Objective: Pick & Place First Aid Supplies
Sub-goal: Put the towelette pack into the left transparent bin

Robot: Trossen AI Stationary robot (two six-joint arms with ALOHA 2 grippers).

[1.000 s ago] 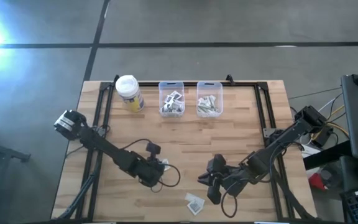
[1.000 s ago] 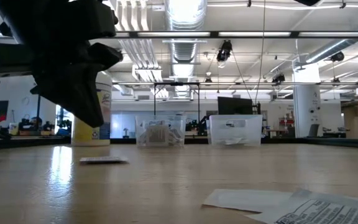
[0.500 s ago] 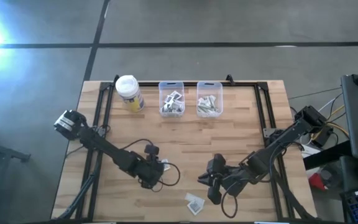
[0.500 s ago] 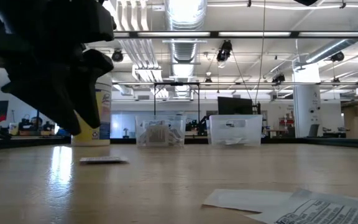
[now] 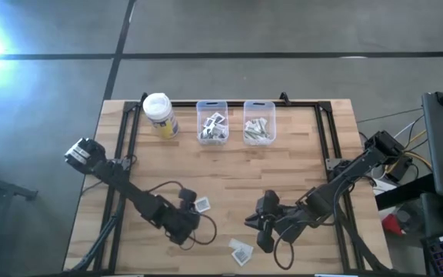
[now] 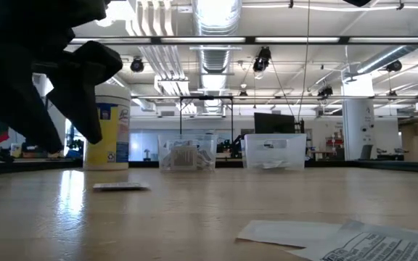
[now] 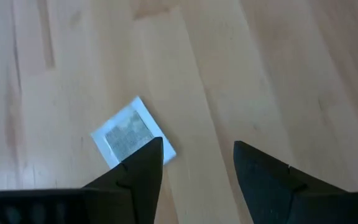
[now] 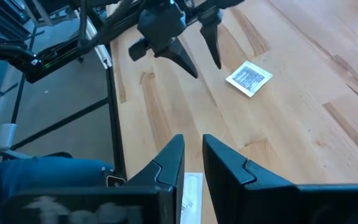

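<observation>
A square white packet with a dark printed patch [image 7: 131, 132] lies flat on the wooden table [image 5: 298, 165], near the middle [image 5: 201, 205]. My left gripper [image 7: 197, 163] hangs open just above and near-left of it [image 5: 188, 218], touching nothing. My right gripper [image 5: 254, 228] hovers to the right of it, fingers a narrow gap apart [image 8: 191, 146] with nothing between them. More white packets [image 5: 241, 250] lie flat by the near edge, and a white strip [image 8: 191, 190] shows below the right fingers.
Two clear bins [image 5: 212, 121] [image 5: 258, 121] holding packets stand at the far edge, with a yellow container with a white lid [image 5: 158, 114] to their left. Bare wood lies between the bins and the arms.
My left gripper has opened and drawn back toward the table's near-left, staying level. The square packet, which it stood over before, lies uncovered in the same place on the table.
</observation>
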